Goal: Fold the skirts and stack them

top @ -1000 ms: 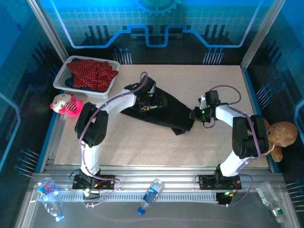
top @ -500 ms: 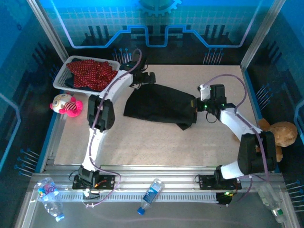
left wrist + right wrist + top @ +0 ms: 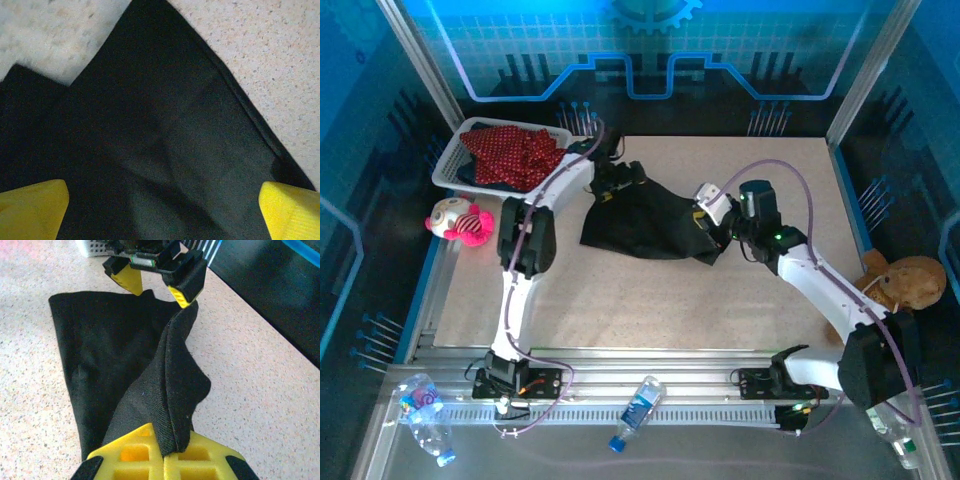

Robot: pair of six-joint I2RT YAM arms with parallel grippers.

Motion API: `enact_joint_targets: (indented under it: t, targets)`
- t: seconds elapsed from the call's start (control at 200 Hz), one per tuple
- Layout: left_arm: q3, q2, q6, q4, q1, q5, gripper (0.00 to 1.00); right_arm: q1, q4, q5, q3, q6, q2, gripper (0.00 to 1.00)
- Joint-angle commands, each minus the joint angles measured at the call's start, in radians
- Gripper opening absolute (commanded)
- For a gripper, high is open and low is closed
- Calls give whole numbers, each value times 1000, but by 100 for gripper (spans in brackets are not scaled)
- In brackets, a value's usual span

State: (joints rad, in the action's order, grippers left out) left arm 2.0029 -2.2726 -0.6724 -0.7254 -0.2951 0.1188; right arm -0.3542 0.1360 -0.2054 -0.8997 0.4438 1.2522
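Black fabric first: the black skirt [image 3: 645, 215] lies mostly flat on the speckled table [image 3: 650, 300], stretched out between the 2 claws. The right claw [image 3: 706, 222] has 1 edge of it pinched, jaws pressed together on a folded ridge of cloth. From the right wrist camera you can see that ridge climbing off the table straight into the right claw [image 3: 165, 447], while the rest of the skirt [image 3: 100, 355] fans out flat ahead of it.

At the far end of that ridge is the left claw [image 3: 152, 287], spread wide, 1 yellow fingertip on either side of the skirt's corner. I can't tell if it's actually touching the cloth. In the left wrist view, the left claw [image 3: 160, 215] has black cloth [image 3: 160, 130] directly under it, and bare table shows past the skirt's edges ahead of it.

Further out, beyond the left claw [image 3: 610, 187] and to its left, there's a white mesh basket [image 3: 450, 172] with a red patterned skirt [image 3: 515, 155] heaped in it. A pink-and-white plush toy [image 3: 460, 220] sits nearer than the basket, off the table edge. A brown teddy bear [image 3: 910, 280] is way out to the right of the right claw. 1 plastic bottle [image 3: 638, 408] lies on the near rail between the arm bases.
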Motion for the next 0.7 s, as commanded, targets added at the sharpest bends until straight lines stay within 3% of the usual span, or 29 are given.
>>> enact_joint_targets:
  t: [0.0,0.13,0.28,0.445,0.625,0.695]
  targets:
    - [-212,187,-267,227,54,113,99,-45,25,55,-38,97,19,0]
    - [-394,285,-389,378,49,170,99,-110,19,89,-46,163,32,0]
    - [-417,276,-404,330,24,183,99,-176,31,151,-64,271,34,0]
    - [-428,227,-444,402,2,231,96,-260,0,259,-50,393,-13,0]
    - [-324,148,-407,392,-1,216,79,-310,12,317,-37,440,-95,0]
    - [-255,117,-363,335,4,179,66,-312,42,322,-43,424,-130,0]
